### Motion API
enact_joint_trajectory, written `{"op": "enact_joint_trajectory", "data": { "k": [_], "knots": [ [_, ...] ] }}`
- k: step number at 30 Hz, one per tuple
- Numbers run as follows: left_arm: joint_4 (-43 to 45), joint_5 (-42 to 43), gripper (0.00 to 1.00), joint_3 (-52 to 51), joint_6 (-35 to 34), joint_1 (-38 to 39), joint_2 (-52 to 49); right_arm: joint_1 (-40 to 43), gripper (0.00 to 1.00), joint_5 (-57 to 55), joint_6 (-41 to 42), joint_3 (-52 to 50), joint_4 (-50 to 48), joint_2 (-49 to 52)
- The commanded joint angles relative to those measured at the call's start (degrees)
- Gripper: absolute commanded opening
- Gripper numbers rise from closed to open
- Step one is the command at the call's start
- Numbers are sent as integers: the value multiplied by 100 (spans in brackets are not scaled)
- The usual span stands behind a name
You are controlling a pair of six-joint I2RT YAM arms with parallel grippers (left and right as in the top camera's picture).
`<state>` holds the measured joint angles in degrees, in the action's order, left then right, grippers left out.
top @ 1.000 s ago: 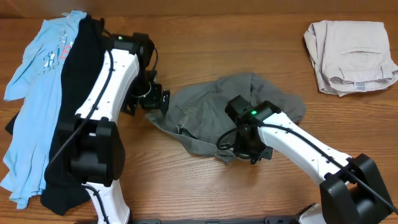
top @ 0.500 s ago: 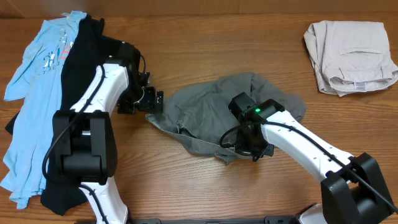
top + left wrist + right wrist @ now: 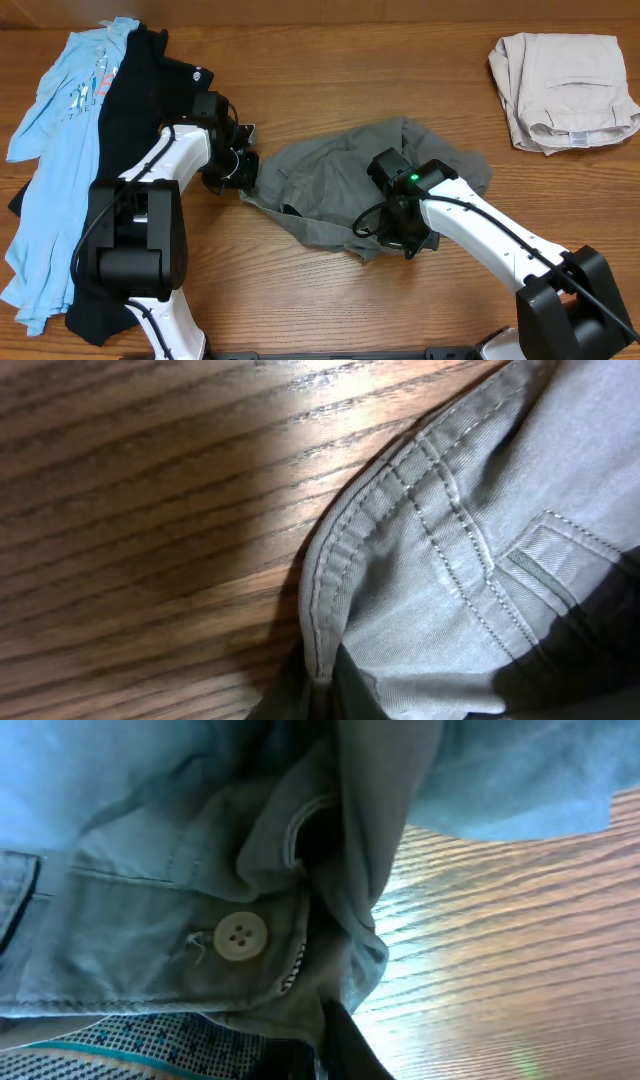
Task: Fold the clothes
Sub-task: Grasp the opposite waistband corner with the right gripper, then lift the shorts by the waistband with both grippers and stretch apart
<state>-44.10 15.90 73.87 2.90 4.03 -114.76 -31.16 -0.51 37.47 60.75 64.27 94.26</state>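
Crumpled grey-olive shorts (image 3: 345,180) lie mid-table. My left gripper (image 3: 243,170) is shut on their left hem; the left wrist view shows the stitched hem (image 3: 330,575) pinched between dark fingers (image 3: 295,695) at the bottom edge. My right gripper (image 3: 400,238) is shut on the waistband at the shorts' front edge. There the right wrist view shows the pale button (image 3: 240,935), the speckled lining (image 3: 130,1045) and a dark finger (image 3: 350,1045). A light-blue shirt (image 3: 55,130) and a black T-shirt (image 3: 130,90) lie at the left.
A folded beige garment (image 3: 563,90) rests at the back right corner. Both white arms reach in from the front edge, and the left arm (image 3: 160,170) lies over the black T-shirt. Bare wood table (image 3: 330,300) shows in front of the shorts.
My left gripper moved right onto the shorts' left hem and went from open to shut on it. The right gripper kept its hold on the waistband, almost still.
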Motion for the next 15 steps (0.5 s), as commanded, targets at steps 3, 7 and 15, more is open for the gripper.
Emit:
{"op": "enact_joint_trajectory", "data": {
  "k": [3, 7, 15],
  "knots": [
    [-732, 374, 4, 798, -273, 11, 210, 227, 6, -4, -297, 1010, 422, -291],
    [-1777, 470, 4, 2465, -295, 11, 1099, 769, 4, -269, -841, 2658, 1506, -568],
    [-1978, -219, 4, 4535, -483, 9, 2507, 2238, 4, -328, -1563, 5469, 2712, -721]
  ]
}}
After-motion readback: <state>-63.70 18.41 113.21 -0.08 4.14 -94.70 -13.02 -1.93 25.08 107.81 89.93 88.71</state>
